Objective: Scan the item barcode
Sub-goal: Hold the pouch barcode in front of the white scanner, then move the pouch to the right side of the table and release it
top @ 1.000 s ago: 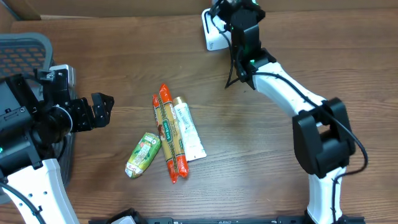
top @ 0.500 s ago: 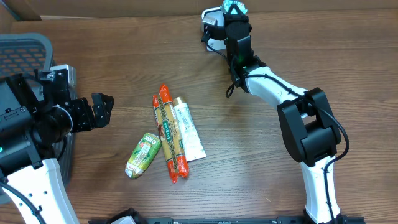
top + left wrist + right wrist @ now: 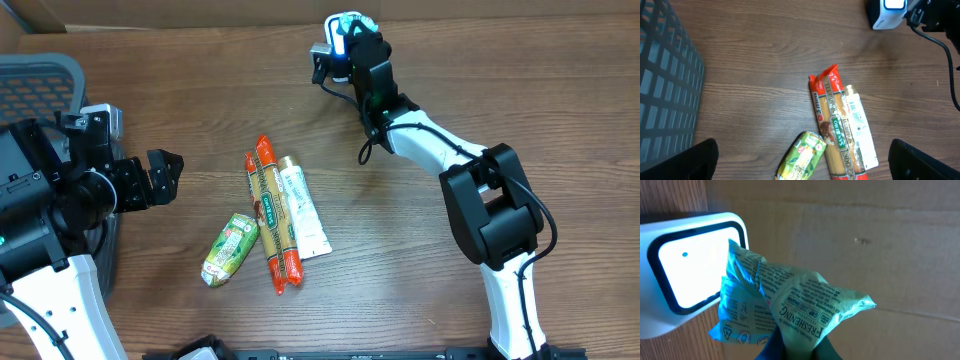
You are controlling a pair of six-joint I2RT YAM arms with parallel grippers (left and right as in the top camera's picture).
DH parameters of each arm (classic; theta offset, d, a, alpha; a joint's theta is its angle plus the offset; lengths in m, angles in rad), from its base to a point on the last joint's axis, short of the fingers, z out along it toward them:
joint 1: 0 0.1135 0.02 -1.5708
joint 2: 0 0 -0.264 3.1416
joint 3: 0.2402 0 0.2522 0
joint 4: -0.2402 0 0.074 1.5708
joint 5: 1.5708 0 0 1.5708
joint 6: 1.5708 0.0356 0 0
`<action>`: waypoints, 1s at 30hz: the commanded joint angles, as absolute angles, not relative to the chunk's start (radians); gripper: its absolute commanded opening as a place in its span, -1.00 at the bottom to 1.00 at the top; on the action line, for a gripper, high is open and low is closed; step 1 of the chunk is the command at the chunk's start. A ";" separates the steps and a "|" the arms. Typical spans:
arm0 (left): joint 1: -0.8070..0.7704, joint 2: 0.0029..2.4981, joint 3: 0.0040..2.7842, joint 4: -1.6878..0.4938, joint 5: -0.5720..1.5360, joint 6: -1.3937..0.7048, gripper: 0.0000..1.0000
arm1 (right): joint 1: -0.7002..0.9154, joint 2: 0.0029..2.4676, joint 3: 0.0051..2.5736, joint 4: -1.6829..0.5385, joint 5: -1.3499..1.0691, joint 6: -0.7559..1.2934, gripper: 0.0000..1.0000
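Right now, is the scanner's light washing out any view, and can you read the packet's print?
Right wrist: the scanner window is blown-out white, but the packet print is sharp and readable. Overhead: a bluish-white glare spot there, no detail. Left wrist: window bright, cropped at the top edge.

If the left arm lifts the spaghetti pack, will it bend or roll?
Probably stiff but brittle: the pack is long and thin, with dry strands showing. Gripped at one end it may snap. It lies flat beside the tube, so rolling seems unlikely.
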State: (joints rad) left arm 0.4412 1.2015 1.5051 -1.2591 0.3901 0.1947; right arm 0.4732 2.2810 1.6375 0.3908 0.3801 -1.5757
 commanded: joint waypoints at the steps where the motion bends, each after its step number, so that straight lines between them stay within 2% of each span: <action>1: 0.447 1.203 1.506 -1.256 0.408 0.217 0.99 | 0.472 2.244 1.657 0.406 0.394 -1.437 -0.93; 5: 0.447 1.203 1.506 -1.256 0.408 0.217 1.00 | 0.478 2.164 1.657 0.354 0.370 -1.274 -0.93; 7: 0.447 1.203 1.506 -1.256 0.408 0.217 0.99 | 0.478 2.054 1.657 0.239 0.333 -1.159 -0.93; 12: 0.447 1.202 1.506 -1.256 0.408 0.217 0.99 | 0.446 1.796 1.657 -0.239 0.195 -0.730 -0.93; 14: 0.447 1.202 1.506 -1.256 0.408 0.217 0.99 | 0.408 1.712 1.657 -0.446 0.058 -0.587 -0.93; 18: 0.447 1.203 1.506 -1.256 0.408 0.217 0.99 | 0.281 1.594 1.657 -0.841 -0.233 -0.246 -0.93; 19: 0.447 1.202 1.506 -1.256 0.408 0.217 1.00 | 0.216 1.579 1.657 -0.999 -0.268 -0.089 -0.93; 21: 0.447 1.202 1.506 -1.256 0.408 0.217 0.99 | 0.140 1.581 1.648 -1.163 -0.268 0.042 -0.93; 25: 0.447 1.202 1.506 -1.256 0.408 0.217 0.99 | 0.010 1.583 1.530 -1.227 -0.272 0.087 -0.92; 30: 0.447 1.202 1.506 -1.256 0.408 0.217 0.99 | -0.153 1.583 1.300 -1.123 -0.277 0.165 -0.93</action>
State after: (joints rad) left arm 0.4412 1.2026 1.5043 -1.2591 0.3901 0.1947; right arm -0.0601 1.5833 1.4181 -1.1736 -0.2401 0.0368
